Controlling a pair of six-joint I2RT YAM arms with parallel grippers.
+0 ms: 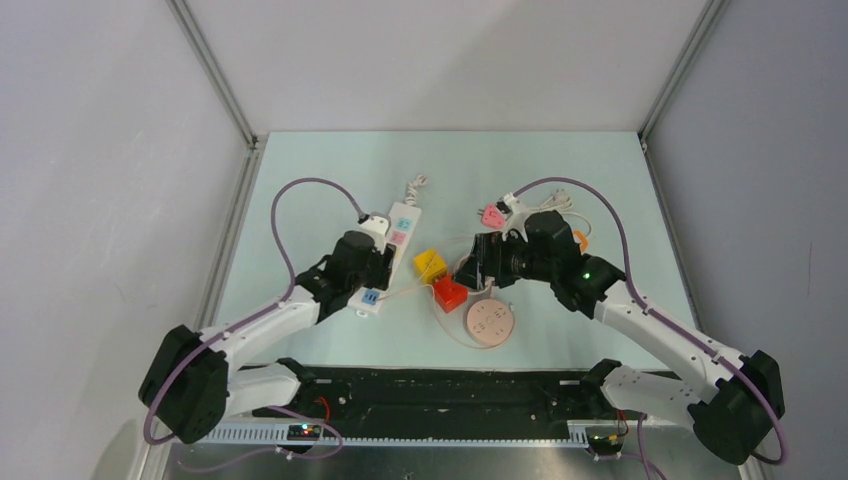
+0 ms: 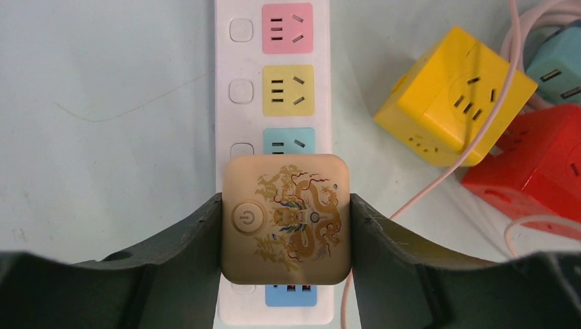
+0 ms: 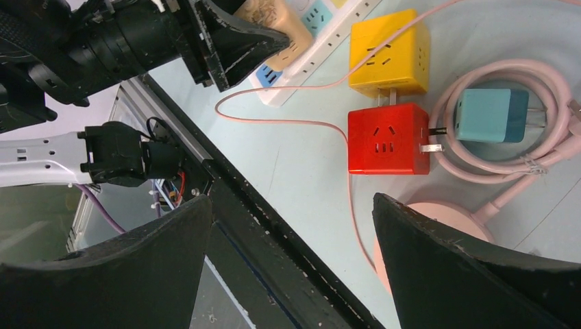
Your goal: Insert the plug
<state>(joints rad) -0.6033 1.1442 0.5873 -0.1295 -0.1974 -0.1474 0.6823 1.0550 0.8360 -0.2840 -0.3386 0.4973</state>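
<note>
Left end effector (image 2: 285, 236) clamps plug (image 2: 286, 205) over strip (image 2: 233, 68) | seated or not: cannot tell | right end effector (image 3: 291, 264) open, empty

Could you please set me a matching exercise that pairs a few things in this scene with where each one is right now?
Things:
1. dragon-print plug
2. teal charger
3. red cube socket
4. right gripper

Places or states:
A. inside the pink cable coil
B. open, holding nothing
C. held in the left gripper, over the power strip
D. between the yellow cube socket and the round pink disc

Pairs: 1-C, 2-A, 3-D, 4-B.
</note>
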